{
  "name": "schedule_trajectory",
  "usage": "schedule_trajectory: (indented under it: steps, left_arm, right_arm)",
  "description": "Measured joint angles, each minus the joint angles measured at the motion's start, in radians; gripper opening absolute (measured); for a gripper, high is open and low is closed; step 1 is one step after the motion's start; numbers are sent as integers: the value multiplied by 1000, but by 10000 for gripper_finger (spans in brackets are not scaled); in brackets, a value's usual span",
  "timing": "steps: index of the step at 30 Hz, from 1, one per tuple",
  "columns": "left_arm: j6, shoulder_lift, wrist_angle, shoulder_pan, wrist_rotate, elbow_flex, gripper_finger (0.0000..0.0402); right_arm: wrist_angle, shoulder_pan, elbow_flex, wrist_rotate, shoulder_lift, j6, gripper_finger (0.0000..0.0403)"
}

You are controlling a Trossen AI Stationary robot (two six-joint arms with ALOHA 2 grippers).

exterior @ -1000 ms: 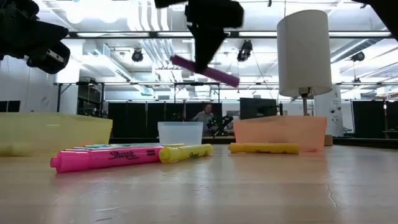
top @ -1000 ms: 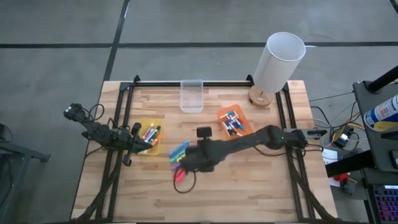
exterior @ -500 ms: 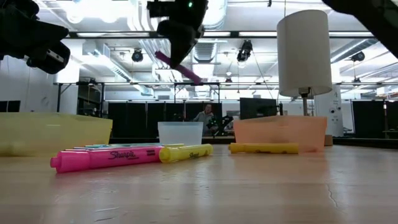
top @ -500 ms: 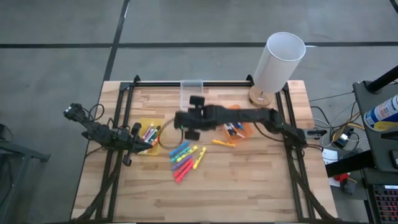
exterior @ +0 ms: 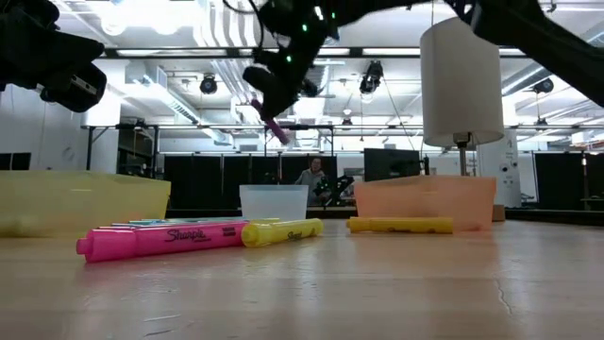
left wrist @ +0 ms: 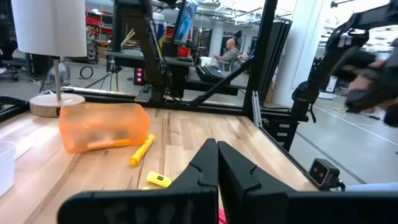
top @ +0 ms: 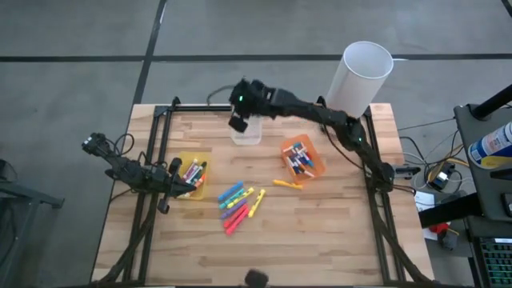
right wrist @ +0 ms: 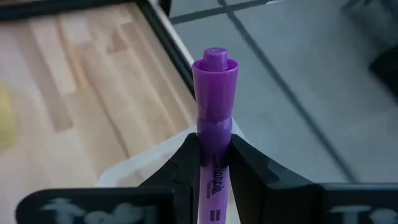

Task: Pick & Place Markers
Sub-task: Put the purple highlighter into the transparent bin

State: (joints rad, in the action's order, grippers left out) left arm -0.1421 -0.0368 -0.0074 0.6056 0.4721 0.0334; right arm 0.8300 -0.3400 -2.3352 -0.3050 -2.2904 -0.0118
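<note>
My right gripper [top: 238,122] hangs over the clear bin [top: 246,133] at the table's far edge, shut on a purple highlighter [right wrist: 214,93], which the low view shows too [exterior: 275,128]. Several loose markers [top: 238,206] lie flat on the wood at mid-table, and one yellow marker [top: 286,184] lies apart beside the orange bin [top: 302,158]. More markers lie in the orange bin and in the yellow bin [top: 192,175]. My left gripper [top: 171,181] waits at the left by the yellow bin, with its fingers [left wrist: 217,168] shut on nothing. My right gripper pinches the purple highlighter's barrel [right wrist: 213,163] between its two fingers, just behind the narrow waist. The capped end [right wrist: 215,65] sticks out past the fingertips. The fingers slant downward and the highlighter runs along them. It hangs tilted, lifted clear above the clear bin.
A white lamp [top: 358,78] stands at the far right corner, close to my right arm. Black frame rails [top: 152,160] run along the table's edges. Bare wood [top: 320,232] lies toward the near edge.
My right gripper has carried the purple highlighter up from over the loose markers at mid-table toward the far edge, ending over the clear bin. It has rolled and tipped on the way, so the highlighter now slants more steeply. The markers on the table have stayed put.
</note>
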Motion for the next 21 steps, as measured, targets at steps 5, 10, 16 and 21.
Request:
schedule_trajectory:
  steps: [5, 10, 16, 21]
  left_arm:
    - [0, 0, 0, 0, 0, 0, 0]
    - [0, 0, 0, 0, 0, 0, 0]
    - [0, 0, 0, 0, 0, 0, 0]
    - [0, 0, 0, 0, 0, 0, 0]
  right_arm:
    - [-63, -79, 1, 103, -61, -92, 57]
    - [-52, -126, 2, 151, -129, -194, 58]
    - [-50, -134, 2, 203, -178, -271, 62]
    - [-55, -131, 2, 198, -181, -276, 85]
